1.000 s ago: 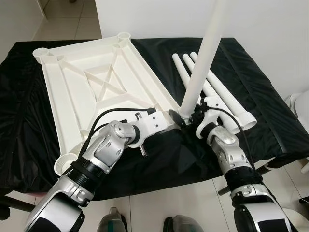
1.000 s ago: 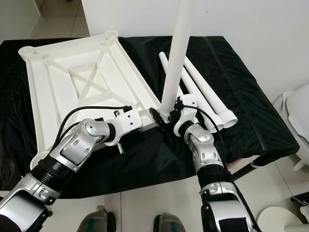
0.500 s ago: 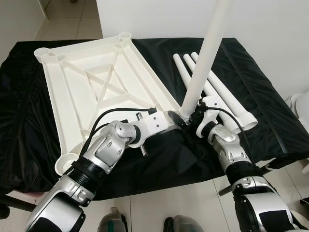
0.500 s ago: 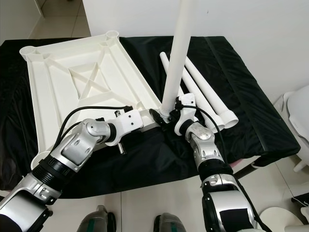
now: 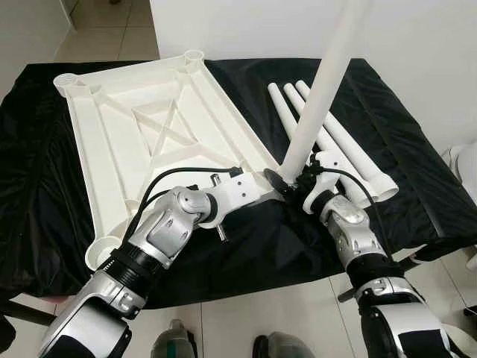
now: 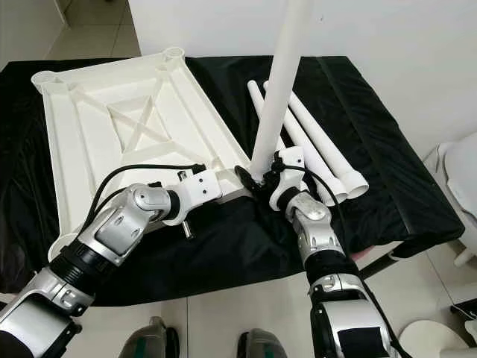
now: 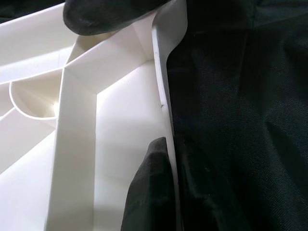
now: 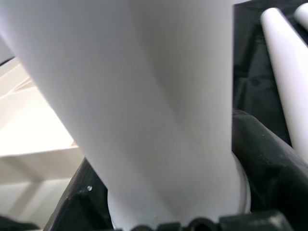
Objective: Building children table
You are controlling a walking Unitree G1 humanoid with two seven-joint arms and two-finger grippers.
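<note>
From the head I see my right gripper point(image 5: 297, 181) squeezing a smooth round white leg point(image 5: 322, 91) upright by the ribbed tabletop point(image 5: 149, 134), on black cloth point(image 5: 387, 134). In my left wrist view, the left gripper point(image 7: 159, 91) pinches the tabletop's thin edge.

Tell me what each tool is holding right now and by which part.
The right tool grips the upright white table leg at its bottom end. The left tool clamps the white tabletop by its near corner rim.
</note>
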